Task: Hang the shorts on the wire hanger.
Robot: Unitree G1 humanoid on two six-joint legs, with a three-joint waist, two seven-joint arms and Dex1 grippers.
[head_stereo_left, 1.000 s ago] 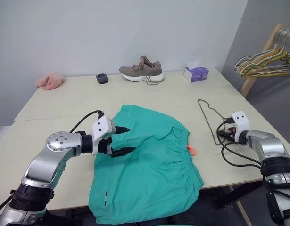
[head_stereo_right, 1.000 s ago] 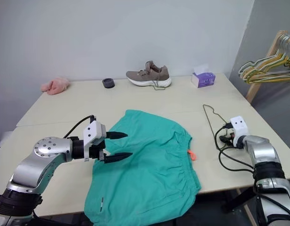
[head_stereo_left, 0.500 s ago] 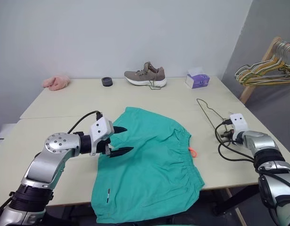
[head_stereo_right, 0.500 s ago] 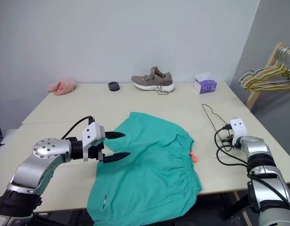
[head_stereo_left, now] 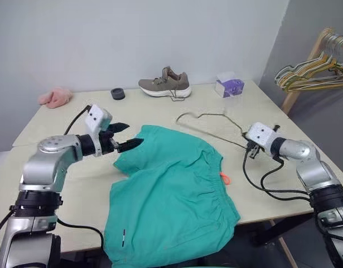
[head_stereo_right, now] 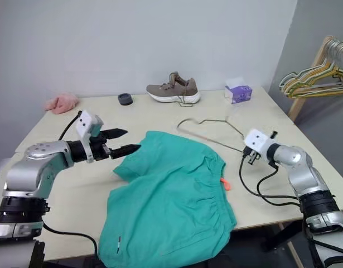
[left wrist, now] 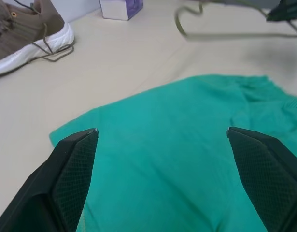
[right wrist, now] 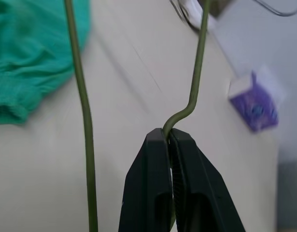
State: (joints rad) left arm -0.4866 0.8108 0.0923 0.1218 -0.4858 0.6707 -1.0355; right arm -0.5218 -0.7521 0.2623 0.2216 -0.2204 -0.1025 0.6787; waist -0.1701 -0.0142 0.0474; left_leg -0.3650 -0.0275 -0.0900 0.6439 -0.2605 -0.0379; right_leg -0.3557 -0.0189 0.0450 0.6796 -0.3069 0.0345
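The teal shorts [head_stereo_left: 174, 192] lie flat on the table, waistband and orange drawstring [head_stereo_left: 226, 178] toward the right, their near end hanging over the front edge. My left gripper [head_stereo_left: 125, 136] hovers open over their far left corner, holding nothing; in the left wrist view its fingertips [left wrist: 90, 137] straddle the fabric [left wrist: 177, 159]. The wire hanger [head_stereo_left: 207, 124] is off the table, tilted over the shorts' far right side. My right gripper [head_stereo_left: 250, 149] is shut on it; the right wrist view shows the fingers [right wrist: 158, 174] clamped on a bend of the wire [right wrist: 199, 58].
A brown shoe [head_stereo_left: 165, 84], a purple tissue box [head_stereo_left: 229, 86], a black ring [head_stereo_left: 117, 93] and a pink cloth [head_stereo_left: 55, 96] line the table's far edge. A wooden rack with a bunch of hangers [head_stereo_left: 313, 70] stands off the table's right side.
My right gripper has shut on the hanger, lifted it off the table and swung it left toward the shorts. My left gripper has moved up and left to the shorts' far corner.
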